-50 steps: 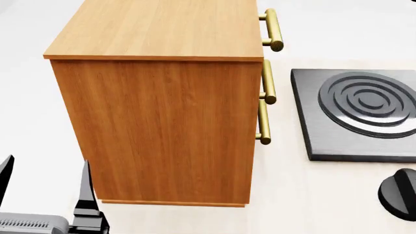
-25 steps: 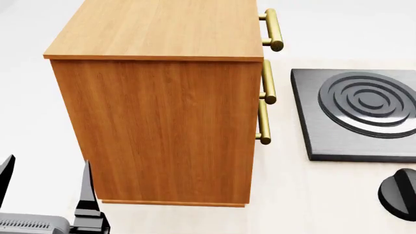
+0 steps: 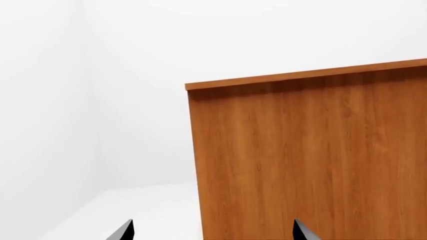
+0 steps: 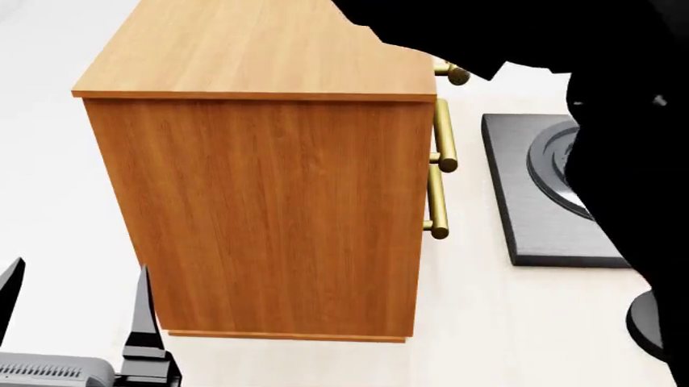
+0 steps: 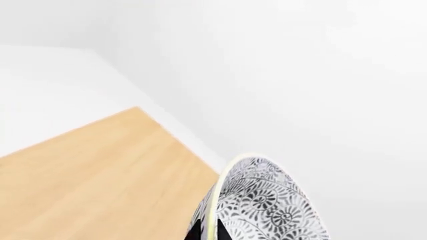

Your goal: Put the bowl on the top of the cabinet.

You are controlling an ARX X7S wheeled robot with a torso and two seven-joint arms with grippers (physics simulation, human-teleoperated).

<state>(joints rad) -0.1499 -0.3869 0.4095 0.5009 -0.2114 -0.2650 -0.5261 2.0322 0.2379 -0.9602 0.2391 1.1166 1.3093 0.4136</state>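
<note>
The orange-brown cabinet [image 4: 258,201] stands in the middle of the head view, its flat top [image 4: 258,48] bare where it shows. In the right wrist view the leaf-patterned bowl [image 5: 267,205] hangs tilted on edge above the cabinet's top [image 5: 87,175]. My right gripper [image 5: 210,234] is shut on the bowl's rim, one fingertip on each side of it. My right arm [image 4: 603,97] is a black mass over the cabinet's far right corner and hides the bowl in the head view. Low beside the cabinet's near left corner, my left gripper [image 4: 73,310] is open and holds nothing. Its wrist view faces the cabinet's side [image 3: 307,160].
Three brass bar handles [image 4: 441,145] stick out from the cabinet's right face. A dark grey hob plate [image 4: 538,226] lies on the pale counter to the right, partly behind my arm. A black knob [image 4: 646,322] sits near the front right.
My right arm has swung into the head view from the right, above the cabinet's far right corner, now covering part of the hob. The left gripper has stayed put.
</note>
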